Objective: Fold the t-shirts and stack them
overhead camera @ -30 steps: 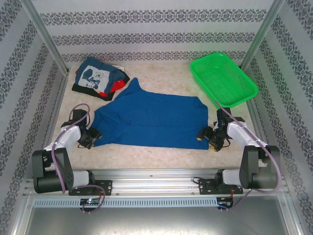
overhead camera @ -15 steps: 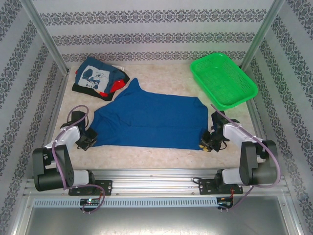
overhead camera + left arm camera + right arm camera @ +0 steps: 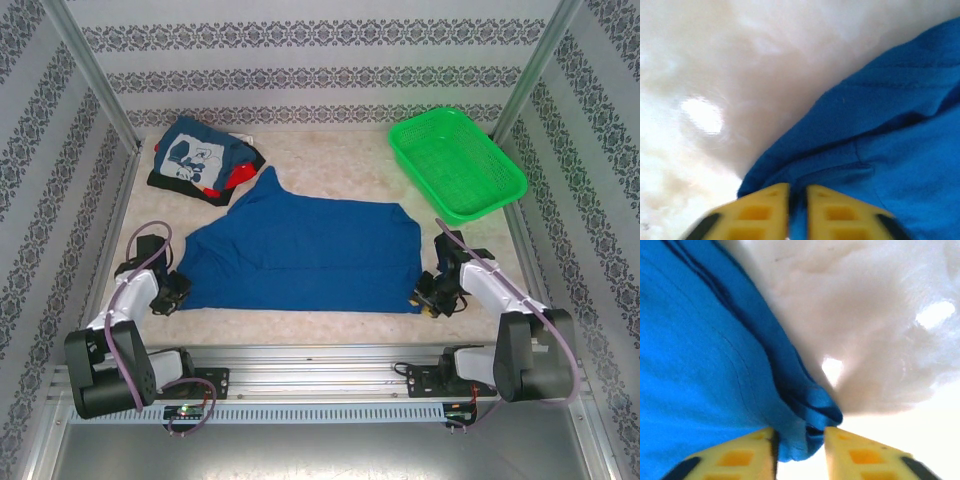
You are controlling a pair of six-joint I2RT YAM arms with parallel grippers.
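A royal-blue t-shirt [image 3: 310, 250] lies spread across the middle of the table, one sleeve pointing to the back. My left gripper [image 3: 178, 292] is at its near-left corner. In the left wrist view the yellow fingers [image 3: 760, 210] stand close together with the blue cloth [image 3: 890, 150] pinched in the narrow gap of the left gripper [image 3: 797, 192]. My right gripper [image 3: 425, 300] is at the near-right corner. There the bunched corner of the blue shirt [image 3: 810, 440] lies between the parted fingers of the right gripper [image 3: 800, 435], with a small gap at the right finger. Folded navy, red and black t-shirts [image 3: 200, 160] are stacked at the back left.
A green mesh basket [image 3: 455, 165] stands at the back right, turned at a slant. Patterned walls and metal posts close in the table. A bare strip of table [image 3: 300, 325] runs between the shirt's near hem and the rail.
Both grippers drew back toward the near edge with the shirt's near corners, so the hem now lies nearer and straighter. The jaws closed on the corners, then the right ones parted somewhat.
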